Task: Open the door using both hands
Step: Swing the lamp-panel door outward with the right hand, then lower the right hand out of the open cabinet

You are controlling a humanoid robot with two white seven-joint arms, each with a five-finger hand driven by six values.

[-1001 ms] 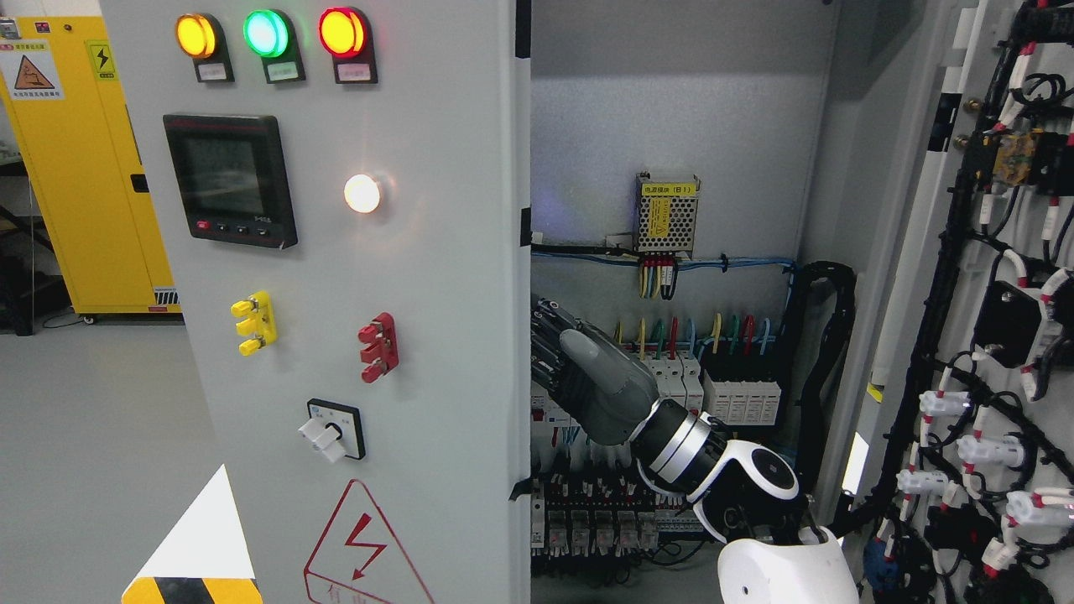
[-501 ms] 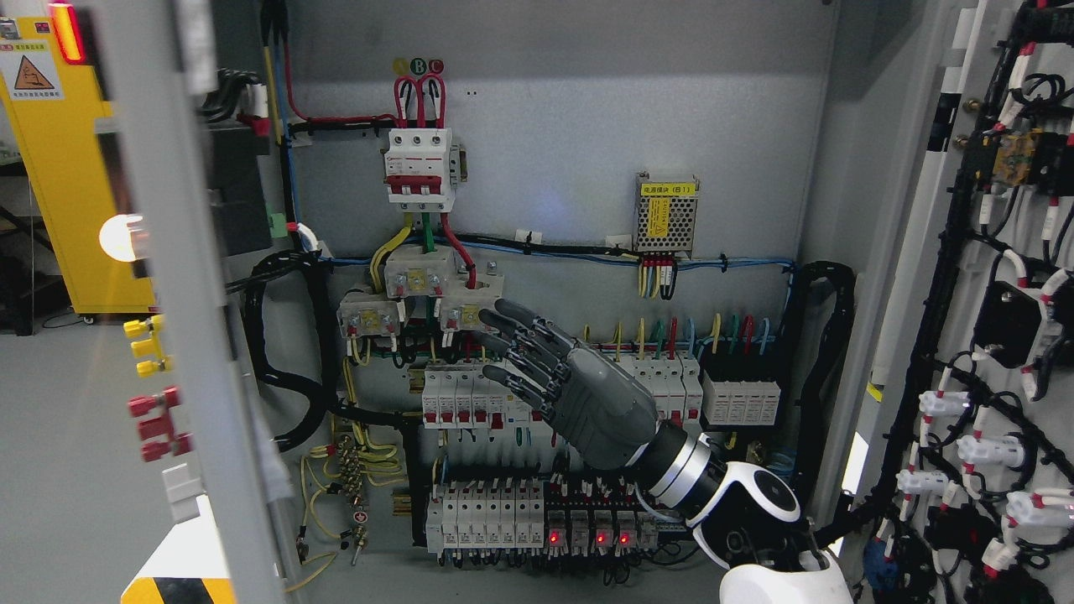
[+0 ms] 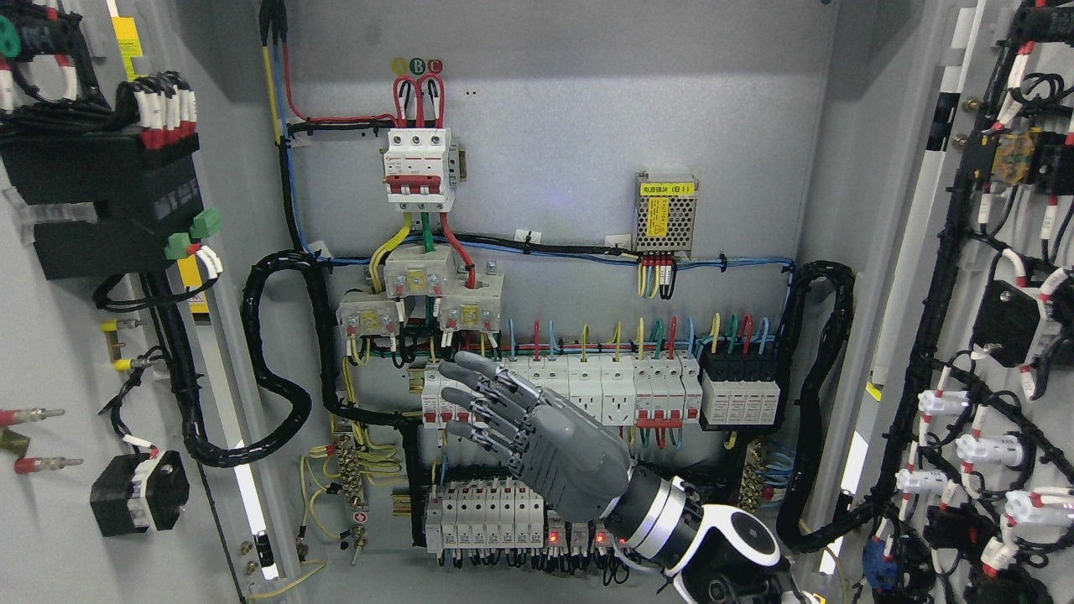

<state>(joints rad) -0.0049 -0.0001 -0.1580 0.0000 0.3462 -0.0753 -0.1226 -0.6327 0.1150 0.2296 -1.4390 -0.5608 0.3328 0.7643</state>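
The cabinet's left door [image 3: 59, 352] stands swung wide at the picture's left, its inner face showing a black module [image 3: 101, 210] and wire bundles. At the far right the right door [image 3: 998, 277] also stands wide, its inner side covered in black cable looms and white connectors. My right hand [image 3: 470, 407], grey with black finger joints, reaches in from the lower right and hovers in front of the breaker rows [image 3: 621, 390]. Its fingers [image 3: 482, 373] are stretched out flat toward the left, holding nothing and touching neither door. My left arm does not show.
Inside the cabinet's grey back panel [image 3: 587, 117] sit a red-and-white main breaker [image 3: 418, 168], a small metal power supply [image 3: 666, 214], and a lower relay row [image 3: 487, 512] with red lights. A thick black cable loop [image 3: 277, 377] hangs at the left hinge side.
The left door has swung from almost shut to fully wide, baring the cabinet's inside. My right hand came off the door edge and dropped down and to the left, fingers still extended.
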